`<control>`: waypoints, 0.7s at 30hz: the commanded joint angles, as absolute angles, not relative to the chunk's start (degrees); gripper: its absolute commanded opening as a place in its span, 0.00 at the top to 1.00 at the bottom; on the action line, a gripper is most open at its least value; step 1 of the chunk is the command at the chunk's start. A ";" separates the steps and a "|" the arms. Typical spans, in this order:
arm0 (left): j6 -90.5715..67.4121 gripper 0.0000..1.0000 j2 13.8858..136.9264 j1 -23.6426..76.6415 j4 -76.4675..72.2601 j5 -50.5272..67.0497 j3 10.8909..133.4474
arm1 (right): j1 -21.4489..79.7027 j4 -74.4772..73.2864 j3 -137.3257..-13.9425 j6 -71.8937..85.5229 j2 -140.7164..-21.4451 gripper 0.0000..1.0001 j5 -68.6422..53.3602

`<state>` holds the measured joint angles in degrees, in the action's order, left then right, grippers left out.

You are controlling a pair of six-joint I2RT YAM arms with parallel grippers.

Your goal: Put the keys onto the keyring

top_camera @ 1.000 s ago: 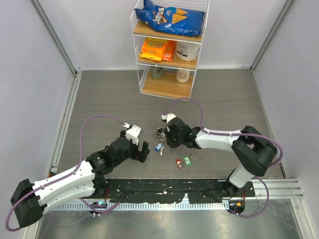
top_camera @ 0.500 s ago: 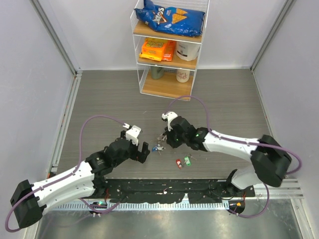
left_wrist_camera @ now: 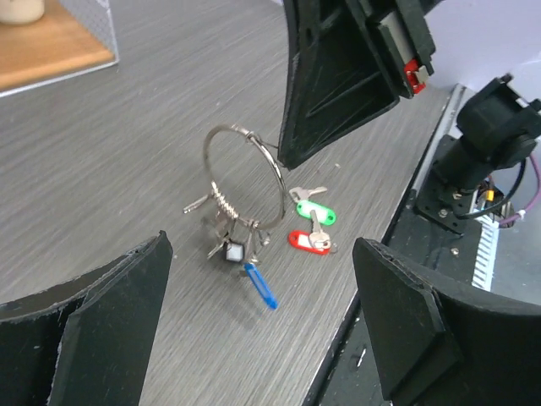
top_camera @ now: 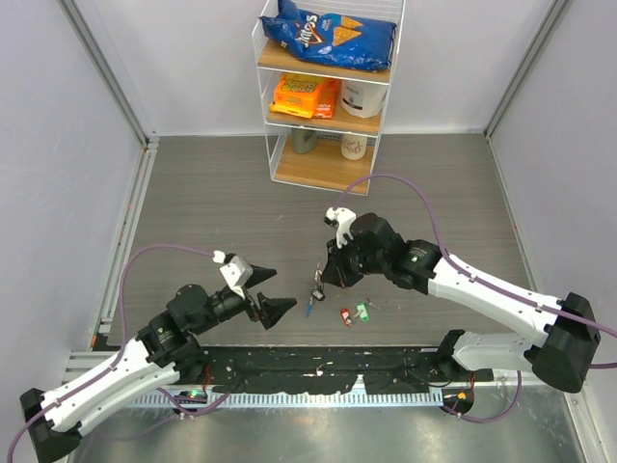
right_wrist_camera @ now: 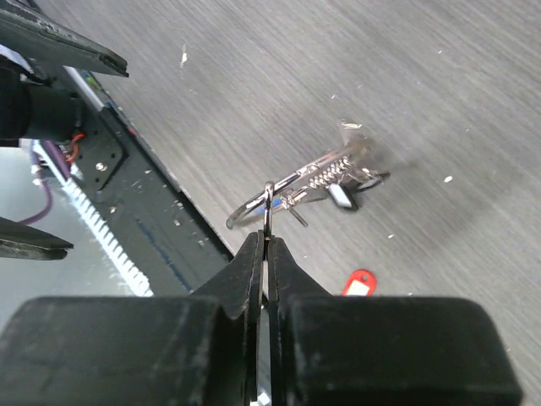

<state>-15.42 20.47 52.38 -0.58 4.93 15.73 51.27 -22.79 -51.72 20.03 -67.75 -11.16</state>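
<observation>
Silver keyring: thin wire ring, standing on edge over the grey wood-grain table, near its front edge and between the two grippers.
Ring cluster: small metal pieces and a coil bunched at the ring's lowest part; too small to tell apart.
Blue-headed key: just under the cluster, slanting down to the table; I cannot tell whether it is threaded on the ring.
Green-headed key: flat on the table, just beside the ring, off it.
Red-headed key: flat on the table, just to the left of the green one.
Right gripper: fingers pressed together, pinching the ring's wire at its rim.
Left gripper: jaws spread wide, holding nothing, pointed at the ring from the near left.
Shelf unit: clear-sided, at the far edge, well apart; a blue chips bag lies on top.
</observation>
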 commanded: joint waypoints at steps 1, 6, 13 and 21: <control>-12.40 0.04 21.70 52.56 -4.83 10.19 19.15 | 51.59 -28.64 -58.09 23.90 -65.22 0.94 -14.50; -11.69 0.04 26.62 53.96 -7.11 10.55 21.79 | 51.77 -34.88 -62.57 25.57 -64.95 0.94 -13.71; -10.46 0.04 33.13 57.82 -9.84 9.76 25.22 | 52.12 -40.69 -66.53 28.03 -65.22 0.94 -10.90; -7.91 0.02 37.61 63.80 -10.02 5.19 29.26 | 52.65 -42.45 -68.90 30.76 -65.83 0.94 -8.97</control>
